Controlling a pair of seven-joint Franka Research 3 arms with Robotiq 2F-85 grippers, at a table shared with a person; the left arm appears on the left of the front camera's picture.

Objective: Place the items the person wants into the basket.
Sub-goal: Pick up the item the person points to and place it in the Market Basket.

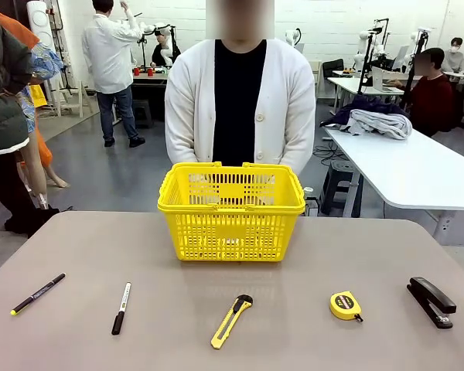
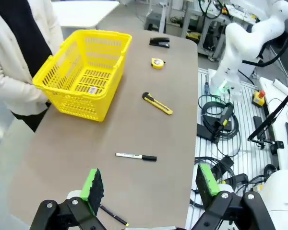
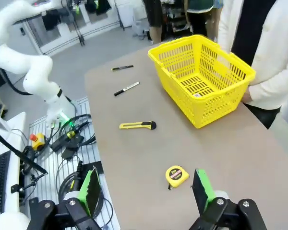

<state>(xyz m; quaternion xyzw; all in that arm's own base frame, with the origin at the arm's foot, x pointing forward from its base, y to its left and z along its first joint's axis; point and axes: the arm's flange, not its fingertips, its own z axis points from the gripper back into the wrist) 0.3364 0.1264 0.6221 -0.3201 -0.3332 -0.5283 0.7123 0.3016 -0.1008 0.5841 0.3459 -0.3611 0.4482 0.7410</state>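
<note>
Five items sit in a row along my side of the table [image 1: 356, 255], and from the front I read them left to right: the black pen [image 1: 37, 294] with its yellow tip, the white marker [image 1: 121, 308], the utility knife [image 1: 232, 321], the round tape measure [image 1: 345, 305], and the stapler [image 1: 431, 301] out by the right end. The yellow basket [image 1: 230, 236] stands beyond them in the middle, right in front of the person [image 1: 240, 100] in the white cardigan. I can't see their hands from here because the basket covers them, and its lattice wall blocks its floor too. The left wrist view looks down into it, and there's a small white tag on the floor whose print I can't read. In that same view the pen is mostly in sight beside a finger of my left gripper [image 2: 150, 182], with the yellow-tipped end near the bottom edge. That gripper's jaws are spread wide with nothing between them, hanging above the table's left end. The right gripper [image 3: 146, 189] is the same, fingers wide apart and empty, with the tape measure lying on the table between them in its own view. The right wrist view catches a sleeve and a bit of hand at the basket's far corner, but I can't tell whether it touches the rim.
</note>
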